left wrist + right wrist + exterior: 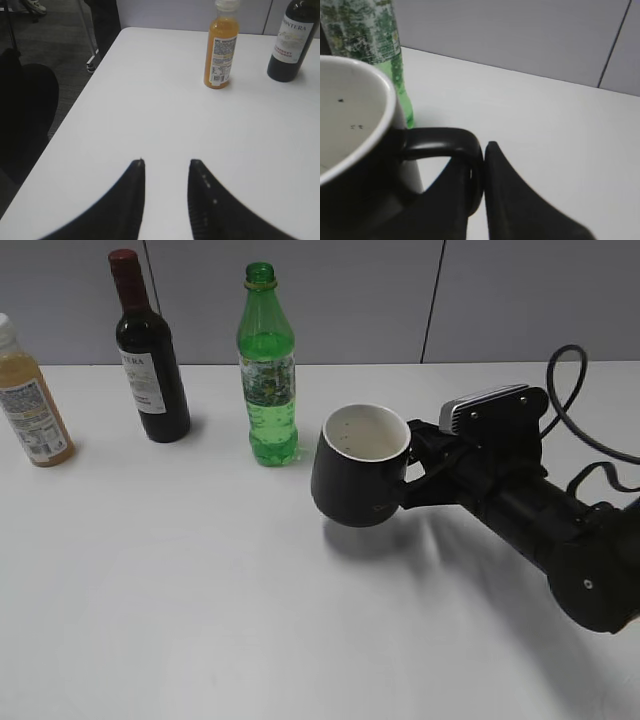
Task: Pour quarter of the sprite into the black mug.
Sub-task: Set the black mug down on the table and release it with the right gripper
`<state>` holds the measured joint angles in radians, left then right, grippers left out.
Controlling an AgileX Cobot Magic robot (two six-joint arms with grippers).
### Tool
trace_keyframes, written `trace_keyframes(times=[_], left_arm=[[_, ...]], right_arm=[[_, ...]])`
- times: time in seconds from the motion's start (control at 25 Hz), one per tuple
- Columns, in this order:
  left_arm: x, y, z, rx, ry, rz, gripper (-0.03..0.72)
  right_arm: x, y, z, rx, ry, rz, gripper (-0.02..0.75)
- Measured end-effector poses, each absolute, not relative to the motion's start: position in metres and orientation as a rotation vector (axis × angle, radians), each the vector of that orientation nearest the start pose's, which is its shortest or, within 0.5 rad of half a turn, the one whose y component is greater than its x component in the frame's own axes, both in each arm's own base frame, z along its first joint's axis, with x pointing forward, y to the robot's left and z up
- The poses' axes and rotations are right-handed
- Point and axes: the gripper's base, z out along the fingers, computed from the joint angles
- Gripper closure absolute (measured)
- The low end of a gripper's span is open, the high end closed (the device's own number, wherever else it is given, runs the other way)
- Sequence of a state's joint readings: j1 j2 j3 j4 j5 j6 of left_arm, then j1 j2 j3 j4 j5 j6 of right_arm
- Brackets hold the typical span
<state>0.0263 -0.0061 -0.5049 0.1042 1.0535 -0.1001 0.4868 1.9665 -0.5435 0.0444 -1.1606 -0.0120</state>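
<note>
the right gripper clamps the loop handle of the black mug, its dark fingers pinched on either side of the handle in the right wrist view. the mug hangs just above the white table, tilted a little with its mouth toward the camera, and a soft shadow lies on the table under it. its white interior shows a few small dark specks and looks empty of liquid.

the sprite stands upright on the table just left of and behind the mug — near it but apart. its green cap is on, the neck closed, and the green liquid reaches up to about the shoulder. in the right wrist view the bottle's mottled label rises directly behind the mug's rim.

further left stand a dark wine bottle with a red top and, at the edge of the exterior view, an orange juice bottle, both upright and well apart from the mug.

the left gripper is out of the exterior view; its own camera shows the two fingers parted over bare table near the table's left edge — grasping nothing.
</note>
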Motion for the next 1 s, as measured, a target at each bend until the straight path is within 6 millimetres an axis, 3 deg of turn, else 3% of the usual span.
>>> trace_keyframes(times=[0.44, 1.0], left_arm=[[-0.007, 0.008, 0.28, -0.133, 2.018, 0.078, 0.452], [-0.007, 0.008, 0.28, -0.133, 2.018, 0.078, 0.452]], right_arm=[[0.289, 0.184, 0.096, -0.398, 1.708, 0.33, 0.699], [0.286, 0.195, 0.077, -0.471, 1.738, 0.352, 0.699]])
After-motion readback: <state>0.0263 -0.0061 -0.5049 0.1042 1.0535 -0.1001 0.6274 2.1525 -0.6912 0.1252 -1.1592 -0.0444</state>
